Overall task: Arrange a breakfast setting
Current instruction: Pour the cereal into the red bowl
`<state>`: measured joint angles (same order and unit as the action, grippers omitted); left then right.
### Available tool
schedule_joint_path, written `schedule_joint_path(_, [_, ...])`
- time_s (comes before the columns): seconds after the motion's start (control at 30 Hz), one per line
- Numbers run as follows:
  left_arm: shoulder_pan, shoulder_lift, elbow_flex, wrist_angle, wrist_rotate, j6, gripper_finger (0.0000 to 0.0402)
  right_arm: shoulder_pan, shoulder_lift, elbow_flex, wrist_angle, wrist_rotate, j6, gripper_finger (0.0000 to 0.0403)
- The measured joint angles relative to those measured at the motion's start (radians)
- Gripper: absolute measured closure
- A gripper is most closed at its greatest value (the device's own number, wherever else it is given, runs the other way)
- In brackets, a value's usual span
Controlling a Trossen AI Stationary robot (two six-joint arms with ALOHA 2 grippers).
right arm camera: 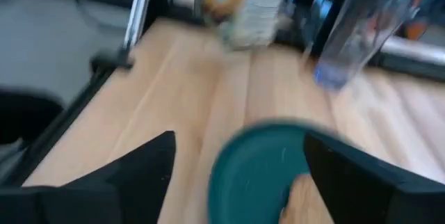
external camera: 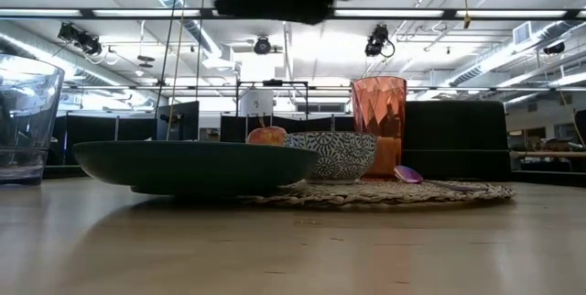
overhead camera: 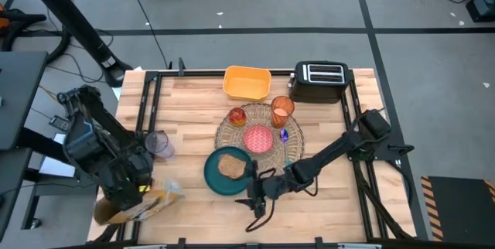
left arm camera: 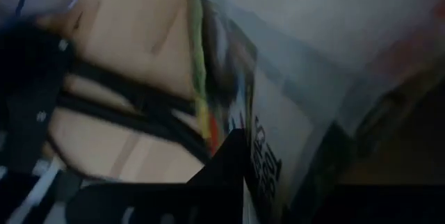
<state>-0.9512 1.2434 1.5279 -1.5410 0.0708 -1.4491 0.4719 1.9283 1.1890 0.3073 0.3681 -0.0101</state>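
Note:
The dark teal plate lies on the table with its far right rim over the round woven placemat, and a toast slice lies on it. On the mat stand the pink bowl and the orange cup, with the fruit and the spoon beside them. My right gripper stands open at the plate's near right rim; I cannot tell whether it touches. My left gripper, at the table's near left corner, is shut on a clear printed plastic bag. My left gripper comes at the plastic bag from above, pointing steeply down. The bag's printed film lies right against one dark finger. The gripper itself hides which part of the bag it has. The rest of the bag hangs from the gripper at the table's near left edge.
A clear glass stands left of the plate. The yellow tray and the black toaster sit at the far edge. Black frame rails run along the table's left and right sides.

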Motion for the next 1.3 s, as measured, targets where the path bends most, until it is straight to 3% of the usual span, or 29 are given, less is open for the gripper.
schedule_joint_path(0.13, [0.000,0.000,0.074,0.002,-0.083,0.091,0.0399,-0.038,0.066,0.004,0.254,-0.002,-0.014,0.0040])
schedule_joint_path(0.27, [0.001,0.001,0.118,0.009,-0.209,0.200,0.0400,-0.082,0.101,0.004,0.414,-0.083,0.030,0.0008])
schedule_joint_path(0.6, [0.087,0.001,0.128,0.026,-0.359,0.416,0.0400,-0.130,0.112,0.066,0.495,-0.126,-0.046,0.0013])
schedule_joint_path(0.83, [0.176,0.003,0.127,0.137,-0.372,0.597,0.0400,-0.167,0.108,0.083,0.504,-0.102,-0.083,0.0012])
schedule_joint_path(1.03, [0.196,0.003,0.127,0.129,-0.364,0.616,0.0400,-0.155,0.078,0.072,0.492,-0.074,-0.139,0.0013])
schedule_joint_path(1.3, [0.189,-0.005,0.127,0.133,-0.361,0.646,0.0400,-0.117,0.009,-0.077,0.589,-0.081,-0.112,0.0019])
